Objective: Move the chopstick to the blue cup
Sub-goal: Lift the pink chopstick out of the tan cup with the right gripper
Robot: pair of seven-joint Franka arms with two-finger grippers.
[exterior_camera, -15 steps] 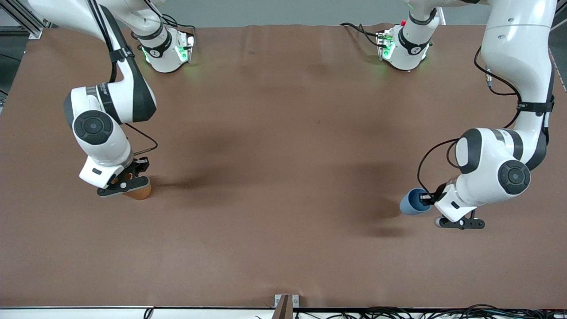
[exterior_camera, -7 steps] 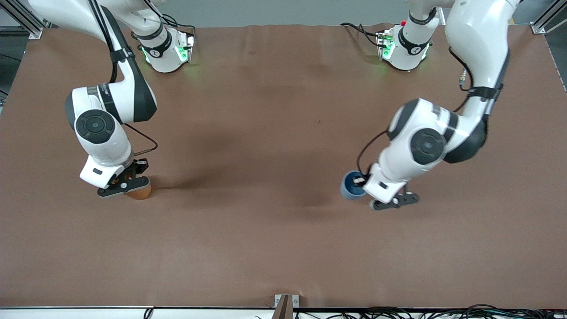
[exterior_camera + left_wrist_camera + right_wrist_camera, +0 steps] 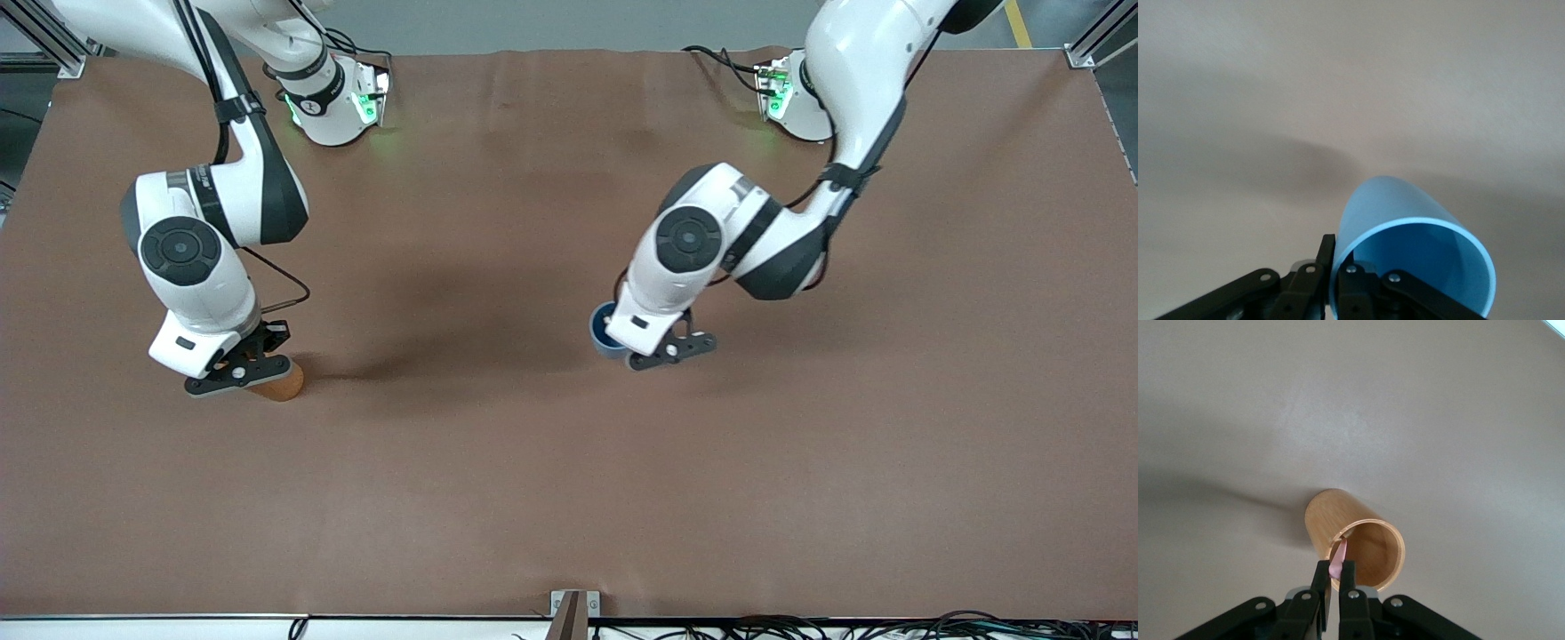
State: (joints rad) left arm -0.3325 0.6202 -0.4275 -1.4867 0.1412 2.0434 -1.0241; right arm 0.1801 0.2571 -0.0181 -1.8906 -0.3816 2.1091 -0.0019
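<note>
The left gripper (image 3: 642,342) has its jaws clamped on the rim wall of the blue cup (image 3: 605,331), one finger inside and one outside, holding it over the middle of the table (image 3: 569,462). In the left wrist view the blue cup (image 3: 1418,257) shows its open mouth. The right gripper (image 3: 1335,580), toward the right arm's end of the table, has its jaws closed on the pale pink chopstick (image 3: 1337,561), which stands in the orange-brown cup (image 3: 1355,543).
</note>
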